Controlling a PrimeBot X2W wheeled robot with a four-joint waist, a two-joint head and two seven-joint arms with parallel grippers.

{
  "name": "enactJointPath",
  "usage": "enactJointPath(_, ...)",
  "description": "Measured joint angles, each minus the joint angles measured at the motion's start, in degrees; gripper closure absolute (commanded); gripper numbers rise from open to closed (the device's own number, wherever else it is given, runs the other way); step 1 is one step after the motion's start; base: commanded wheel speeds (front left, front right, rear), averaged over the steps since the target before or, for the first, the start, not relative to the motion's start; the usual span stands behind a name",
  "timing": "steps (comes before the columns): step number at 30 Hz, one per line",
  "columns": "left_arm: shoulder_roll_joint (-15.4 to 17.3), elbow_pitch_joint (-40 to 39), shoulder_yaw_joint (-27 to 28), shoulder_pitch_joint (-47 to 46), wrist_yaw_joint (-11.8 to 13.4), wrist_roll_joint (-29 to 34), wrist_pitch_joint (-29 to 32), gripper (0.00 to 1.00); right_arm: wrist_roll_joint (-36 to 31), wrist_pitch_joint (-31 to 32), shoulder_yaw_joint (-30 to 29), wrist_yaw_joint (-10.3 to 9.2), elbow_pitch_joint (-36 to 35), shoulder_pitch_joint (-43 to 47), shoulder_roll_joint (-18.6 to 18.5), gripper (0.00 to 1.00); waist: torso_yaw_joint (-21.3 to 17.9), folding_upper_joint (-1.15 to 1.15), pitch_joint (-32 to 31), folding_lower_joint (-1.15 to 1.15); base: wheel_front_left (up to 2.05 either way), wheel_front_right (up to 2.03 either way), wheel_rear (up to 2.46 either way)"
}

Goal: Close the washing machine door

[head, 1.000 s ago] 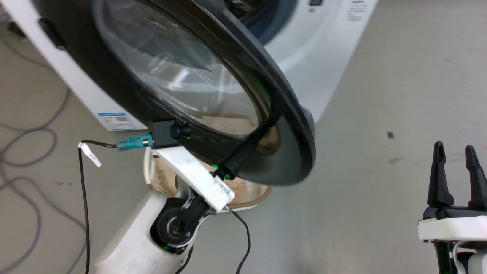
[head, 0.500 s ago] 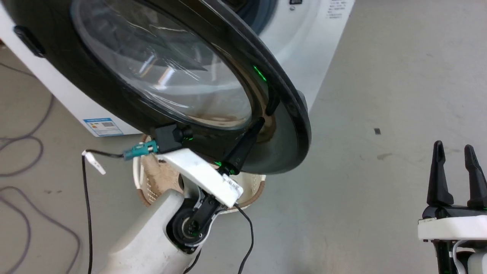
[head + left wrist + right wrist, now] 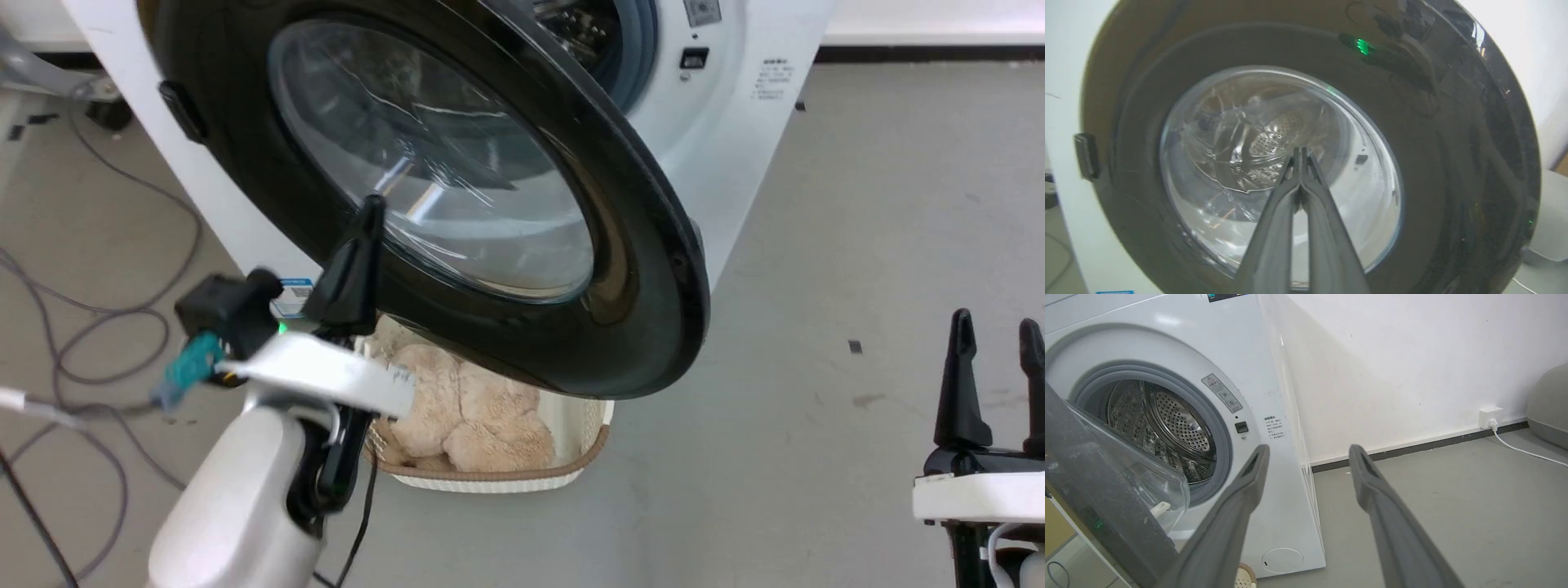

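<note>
Far left, grey cables (image 3: 98, 327) lie in loops on the floor (image 3: 816, 245).

Next comes the left gripper (image 3: 373, 204). Its jaws are pressed tight together and hold nothing. In the left wrist view, the left gripper (image 3: 1300, 152) points at the clear glass bowl (image 3: 1241, 134) in the middle of the door (image 3: 1453, 163). The tips are well short of the glass and do not touch it.

The door (image 3: 645, 269) is big, round, black and shiny. It stands partly open, swung out from the front of the washing machine (image 3: 735, 122). Its free edge is to the right, away from the machine.

Under the door, a cream basket (image 3: 506, 480) with a brown rim sits on the floor, close in front of the machine. A fluffy tan plush toy (image 3: 465, 408) lies inside the basket and takes up most of it.

Behind the door is the white washing machine (image 3: 1274, 355). Its round hole has a grey ring (image 3: 1224, 457) around it. Inside is the steel drum (image 3: 1180, 424), full of little holes. The door (image 3: 1094, 506) leans out in front of the hole.

Far right, the right gripper (image 3: 998, 320) is well apart from the door and the machine. In the right wrist view, the right gripper (image 3: 1309, 451) has its jaws spread wide and holds nothing.
</note>
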Motion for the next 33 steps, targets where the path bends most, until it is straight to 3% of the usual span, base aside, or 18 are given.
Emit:
enactJointPath(1,-0.31,-1.21,1.52,1.16,1.1,3.64,0.0,0.66,-0.01,-0.01,-0.07,0.0,-0.12,0.06,0.0,0.0,0.25,0.0,-0.31,0.0,0.0,0.0,0.0)
enactJointPath(3,-1.2,-3.45,4.12,3.76,3.18,10.14,0.0,0.0,-0.32,-0.01,-0.14,0.0,-0.58,0.2,0.0,0.0,0.75,0.0,-0.92,0.0,0.0,0.0,0.0)
enactJointPath(10,-2.72,-9.2,13.25,11.84,9.27,23.61,0.0,0.0,-2.3,0.0,-0.73,0.0,-1.85,0.6,0.0,0.0,2.48,0.0,-3.03,0.0,0.0,0.0,0.0)
enactJointPath(16,-4.57,-11.62,18.4,19.5,10.8,27.3,0.0,0.0,-5.1,-0.01,-1.21,0.0,-3.2,0.19,0.01,0.0,3.81,0.0,-4.93,0.0,0.0,0.0,0.0)
enactJointPath(17,-4.81,-11.9,19.06,20.5,10.79,27.71,0.0,0.0,-5.47,-0.01,-1.48,0.0,-3.38,-0.19,0.0,0.24,4.08,0.0,-5.18,0.0,0.0,0.0,0.0)
enactJointPath(18,-4.92,-12.04,19.78,21.38,10.68,28.02,0.0,0.0,-5.88,0.0,-1.62,0.0,-3.67,-0.72,0.0,0.55,4.35,0.0,-5.43,-0.01,0.0,0.0,0.0)
enactJointPath(19,-5.1,-12.27,20.45,22.17,10.53,28.26,0.0,0.0,-6.15,-0.01,-1.66,0.0,-4.15,-1.35,0.0,0.7,4.6,0.0,-5.66,0.0,0.0,0.0,0.0)
enactJointPath(20,-5.52,-12.79,20.89,23.0,10.5,28.54,0.0,0.0,-6.56,0.0,-1.52,0.0,-4.7,-2.05,0.0,1.0,4.9,0.0,-5.86,0.0,0.0,0.0,0.0)
enactJointPath(25,-7.66,-13.32,22.21,25.64,8.91,29.99,0.01,0.0,-8.11,0.0,0.76,0.0,-8.59,-6.42,0.0,1.0,6.24,0.0,-6.25,0.0,0.0,0.0,0.0)
enactJointPath(29,-9.6,-13.84,24.43,25.96,7.47,30.58,0.01,0.0,-9.11,-0.01,8.08,0.0,-13.14,-10.07,-0.16,1.0,7.06,0.0,-5.93,0.0,0.0,0.0,0.0)
enactJointPath(33,-10.63,-13.89,25.68,25.99,6.16,31.22,0.01,0.0,-9.6,-0.02,16.28,0.0,-15.64,-11.44,-2.65,1.0,7.4,0.0,-5.54,0.0,0.0,0.0,0.0)
